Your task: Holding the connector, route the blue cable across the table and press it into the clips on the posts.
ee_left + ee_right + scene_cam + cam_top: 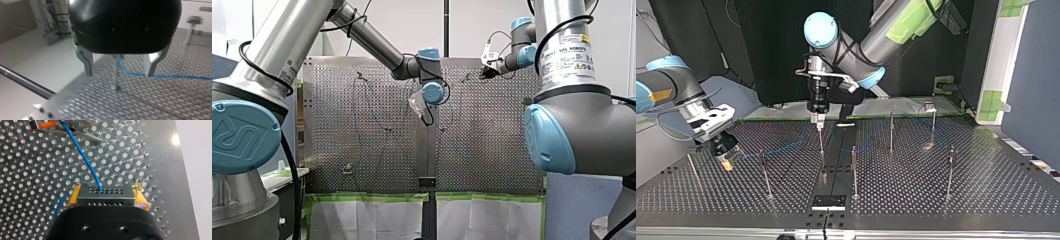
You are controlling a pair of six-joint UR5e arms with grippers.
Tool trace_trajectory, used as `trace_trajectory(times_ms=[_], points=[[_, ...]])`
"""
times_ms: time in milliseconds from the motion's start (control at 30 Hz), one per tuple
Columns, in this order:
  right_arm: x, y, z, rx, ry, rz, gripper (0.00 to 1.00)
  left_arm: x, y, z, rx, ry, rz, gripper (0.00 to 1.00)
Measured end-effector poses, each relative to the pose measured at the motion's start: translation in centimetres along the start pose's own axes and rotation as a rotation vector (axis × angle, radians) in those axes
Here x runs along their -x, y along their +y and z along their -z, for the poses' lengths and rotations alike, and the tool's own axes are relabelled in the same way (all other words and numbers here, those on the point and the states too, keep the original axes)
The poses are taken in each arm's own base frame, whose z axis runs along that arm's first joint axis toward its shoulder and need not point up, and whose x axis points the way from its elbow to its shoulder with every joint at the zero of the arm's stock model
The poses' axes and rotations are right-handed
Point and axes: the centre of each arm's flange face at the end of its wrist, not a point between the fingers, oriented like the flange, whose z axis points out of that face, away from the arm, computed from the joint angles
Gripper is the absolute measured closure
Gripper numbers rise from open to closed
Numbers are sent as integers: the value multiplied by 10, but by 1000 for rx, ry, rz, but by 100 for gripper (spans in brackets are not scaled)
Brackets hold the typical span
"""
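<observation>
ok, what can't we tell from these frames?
Top view: posts too small to show clips, or whether the cable is seated.
Left wrist view: post blurred, its top hidden by left gripper.
Right wrist view: connector underside hidden by right gripper; cable's far end cut off by the edge.

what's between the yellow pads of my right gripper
The right wrist view shows the grey connector clamped between the right gripper's yellow pads, with the blue cable running out of it across the perforated table.
</observation>
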Motion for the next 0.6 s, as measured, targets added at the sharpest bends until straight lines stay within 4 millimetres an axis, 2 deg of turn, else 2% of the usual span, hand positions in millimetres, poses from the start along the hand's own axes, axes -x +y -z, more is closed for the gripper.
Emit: trace_trajectory(times_ms=[267, 367, 600], points=[[1, 0, 0, 0, -1, -1, 100, -64, 48, 19, 35, 61, -15, 0], [1, 0, 0, 0, -1, -1, 100, -75, 67, 21, 43, 69, 6, 0], [1, 0, 0, -1, 0, -2, 100, -80, 110, 16, 44, 69, 22, 0]])
